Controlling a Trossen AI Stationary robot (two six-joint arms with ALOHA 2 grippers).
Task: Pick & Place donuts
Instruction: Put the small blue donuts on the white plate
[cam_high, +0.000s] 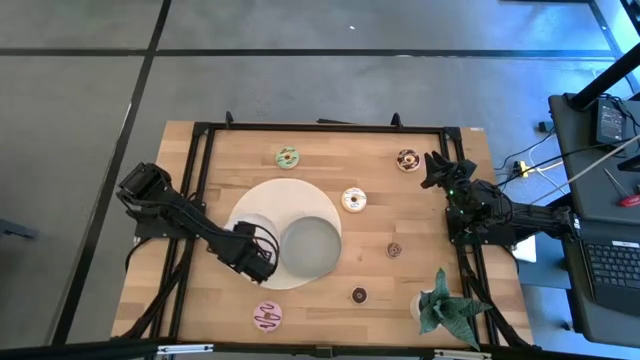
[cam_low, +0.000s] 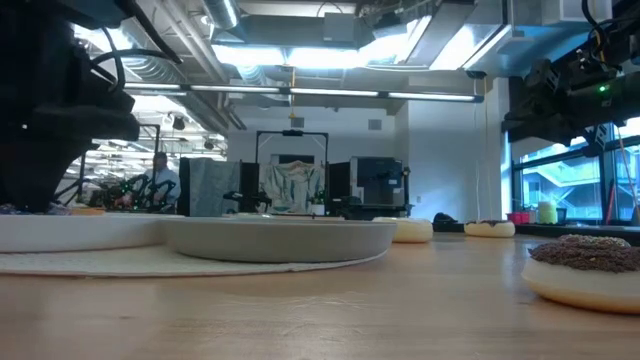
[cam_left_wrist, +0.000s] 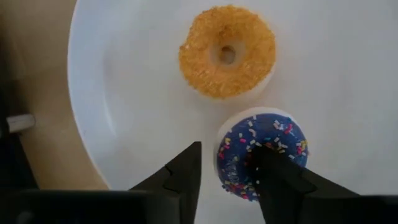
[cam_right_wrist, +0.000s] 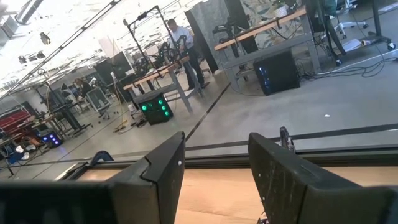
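In the left wrist view an orange donut (cam_left_wrist: 227, 51) and a purple sprinkled donut (cam_left_wrist: 262, 151) lie flat on the white plate (cam_left_wrist: 124, 93). My left gripper (cam_left_wrist: 227, 158) hangs open over the purple one, above the plate's near-left part (cam_high: 255, 262). On the bare wood lie a green donut (cam_high: 288, 157), a brown one (cam_high: 407, 159), a white-and-pink one (cam_high: 354, 199), a pink one (cam_high: 268, 316) and two tiny dark ones (cam_high: 394, 250) (cam_high: 359, 294). My right gripper (cam_high: 437, 170) (cam_right_wrist: 214, 155) waits open and raised by the table's far right. My left gripper points down from above at the purple donut. One fingertip (cam_left_wrist: 261, 163) stands at the donut's hole, and the other fingertip (cam_left_wrist: 189, 165) stands outside its rim (cam_left_wrist: 219, 155) with a small gap. The donut lies flat on the white plate. Whether a finger touches it I cannot tell.
A grey plate (cam_high: 308, 247) (cam_low: 280, 235) rests on the round cream mat's near-right part. A green toy plant (cam_high: 442, 305) stands at the near right corner. A black frame (cam_high: 320, 127) runs round the table's edges. A chocolate-sprinkled donut (cam_low: 590, 265) lies close to the low camera.
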